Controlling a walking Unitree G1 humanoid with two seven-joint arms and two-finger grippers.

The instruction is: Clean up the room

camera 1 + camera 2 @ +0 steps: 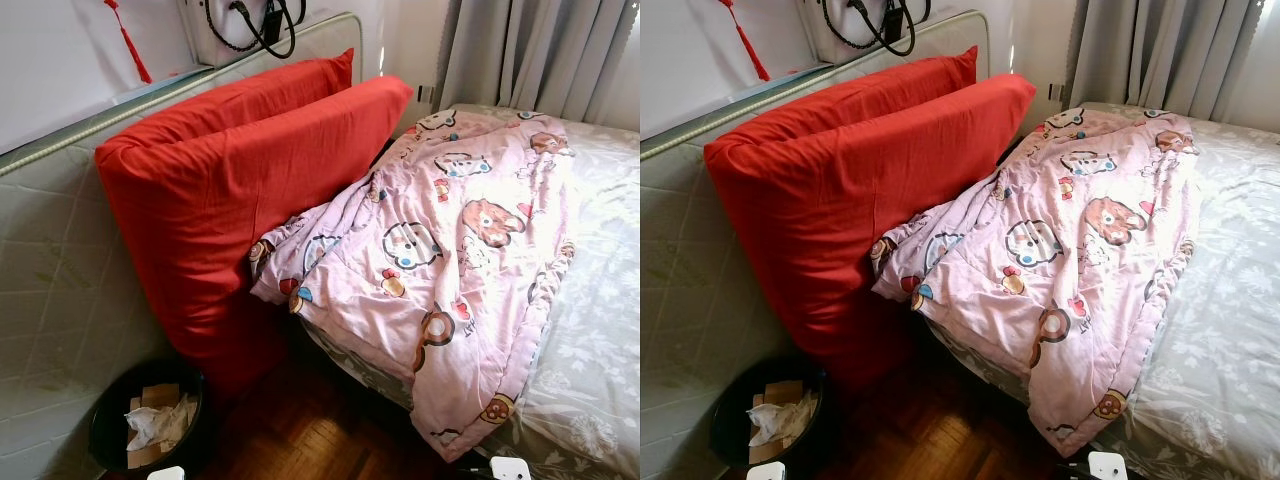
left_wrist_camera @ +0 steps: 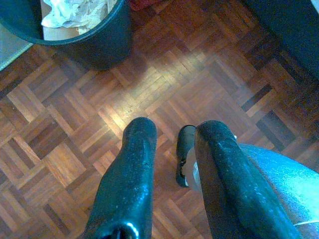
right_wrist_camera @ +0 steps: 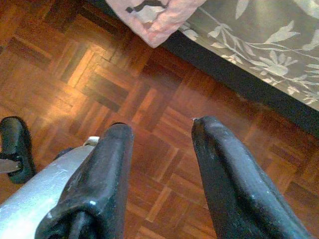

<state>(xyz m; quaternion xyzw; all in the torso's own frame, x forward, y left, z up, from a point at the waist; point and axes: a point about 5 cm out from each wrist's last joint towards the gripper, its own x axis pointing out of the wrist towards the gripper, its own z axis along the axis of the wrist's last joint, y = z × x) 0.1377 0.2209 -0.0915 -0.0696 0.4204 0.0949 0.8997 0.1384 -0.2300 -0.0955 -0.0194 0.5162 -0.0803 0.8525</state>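
A crumpled pink cartoon-print quilt [image 1: 450,250] lies across the near part of the bed [image 1: 600,300] and hangs over its side toward the floor. A big red cushion [image 1: 230,190], folded double, leans upright between the bed and a standing mattress [image 1: 50,280]. My left gripper [image 2: 177,127] hangs low over the parquet near the bin, open and holding nothing. My right gripper [image 3: 162,128] also hangs open over the parquet, beside the bed's edge, with a corner of the quilt [image 3: 154,20] just beyond it.
A black waste bin [image 1: 100,425] with crumpled paper and card stands on the parquet floor [image 1: 300,430] at the foot of the red cushion. Grey curtains [image 1: 540,50] hang behind the bed. A pale bag with black straps stands above the mattress.
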